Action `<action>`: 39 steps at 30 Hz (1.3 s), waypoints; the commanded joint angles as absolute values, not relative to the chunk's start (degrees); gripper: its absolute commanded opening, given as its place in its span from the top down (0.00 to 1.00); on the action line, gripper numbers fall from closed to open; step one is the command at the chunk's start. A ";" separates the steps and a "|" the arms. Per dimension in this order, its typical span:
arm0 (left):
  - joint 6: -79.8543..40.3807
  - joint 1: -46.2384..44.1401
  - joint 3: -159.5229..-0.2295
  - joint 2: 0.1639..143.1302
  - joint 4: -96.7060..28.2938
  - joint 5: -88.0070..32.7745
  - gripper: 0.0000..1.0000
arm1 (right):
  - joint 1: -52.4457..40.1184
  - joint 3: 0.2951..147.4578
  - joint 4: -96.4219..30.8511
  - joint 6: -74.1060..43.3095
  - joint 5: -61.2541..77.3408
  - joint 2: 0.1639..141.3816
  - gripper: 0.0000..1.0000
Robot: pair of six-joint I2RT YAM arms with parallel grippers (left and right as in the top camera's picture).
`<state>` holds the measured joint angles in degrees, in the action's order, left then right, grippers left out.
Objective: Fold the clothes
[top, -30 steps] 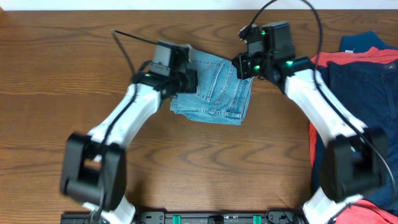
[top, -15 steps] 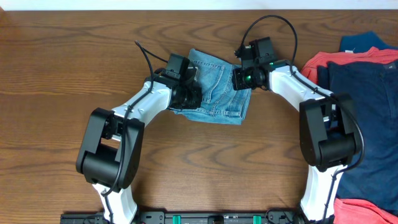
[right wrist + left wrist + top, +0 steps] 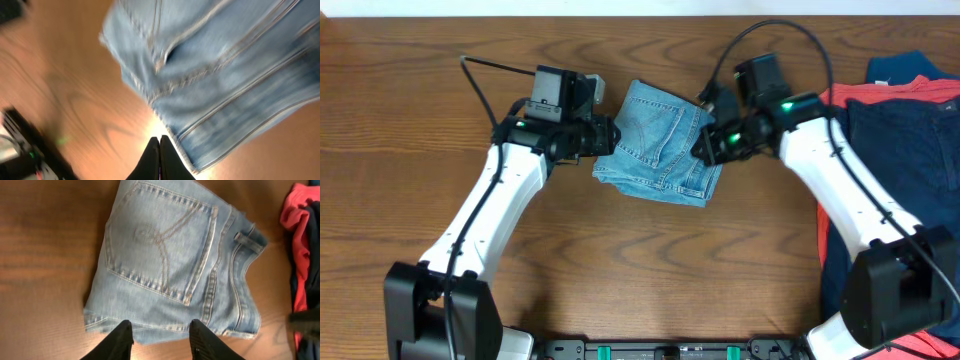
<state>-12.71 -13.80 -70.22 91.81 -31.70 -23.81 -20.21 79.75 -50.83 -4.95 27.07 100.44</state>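
We find the folded light blue denim jeans lying flat on the brown wooden tabletop, between both arms. The left arm reaches in from the jeans' left side, its jaws released at the denim's edge. The right arm bends in from the right, its jaws clenched with the tips just beside the hem. The pile of coral-red, navy and teal garments lies at the far right.

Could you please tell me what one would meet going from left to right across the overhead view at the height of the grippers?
left gripper → folded light blue jeans → right gripper at the jeans' right edge → coral-red garment → navy garment
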 commanded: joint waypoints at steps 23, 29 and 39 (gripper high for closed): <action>-20.49 -14.22 -67.59 103.46 -35.97 -29.06 0.26 | -22.41 67.46 -40.07 -7.16 22.48 104.62 0.99; -25.06 -14.61 -67.59 103.46 -35.99 -32.34 0.07 | -19.64 67.44 -32.32 -7.22 19.57 94.94 0.93; -32.42 -19.05 -67.59 103.46 -37.21 -33.04 0.02 | -16.03 67.44 -18.44 -11.44 11.79 102.74 0.92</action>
